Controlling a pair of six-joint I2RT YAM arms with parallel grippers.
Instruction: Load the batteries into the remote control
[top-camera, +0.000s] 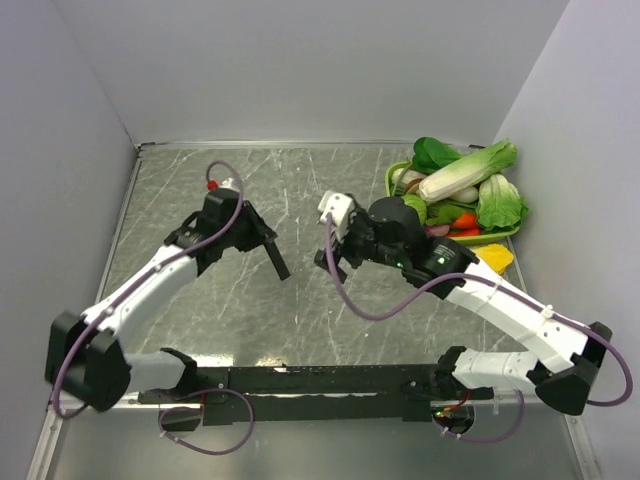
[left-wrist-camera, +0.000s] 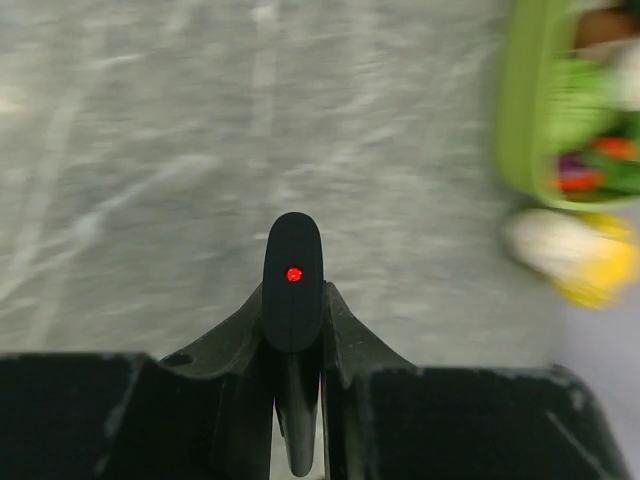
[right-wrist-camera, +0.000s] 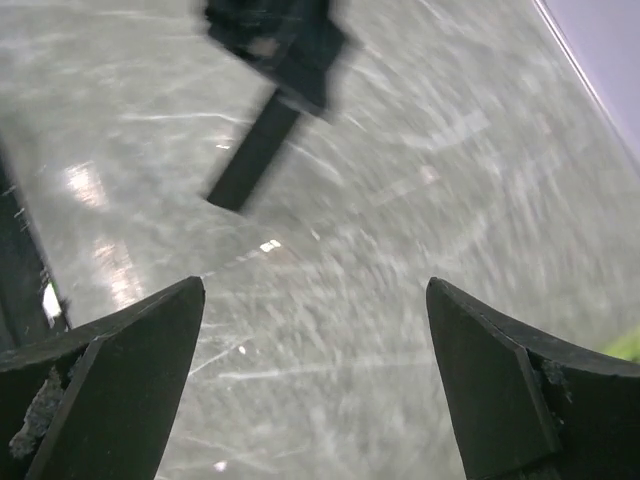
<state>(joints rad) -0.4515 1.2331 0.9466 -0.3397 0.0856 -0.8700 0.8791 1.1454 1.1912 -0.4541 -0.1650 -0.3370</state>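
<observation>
Remote control (left-wrist-camera: 292, 265): slim black bar, red lamp lit at its tip, clamped between the closed-in fingers of the left gripper (left-wrist-camera: 293, 325) and carried over the middle of the table (top-camera: 200, 320), left of centre. Tip's clearance from the surface not readable.

Judged step: setting the bar down on the table. Best done by lowering it flat before letting go, placed to leave the battery bay uncovered, bay turned upward. Bay side not readable in any view. Batteries not discernible anywhere, so locate them before reaching. Take one by its middle, line its axis with the bay, press in end first.

Near edge: both bases. Left arm stretched forward and inward, wrist pitched down, bar slanting toward the table's centre. Right arm folded inward from the right edge, jaws spread wide and empty, aimed at the bar, well apart from it. Far right corner: green tray (top-camera: 392, 178) of vegetables.
</observation>
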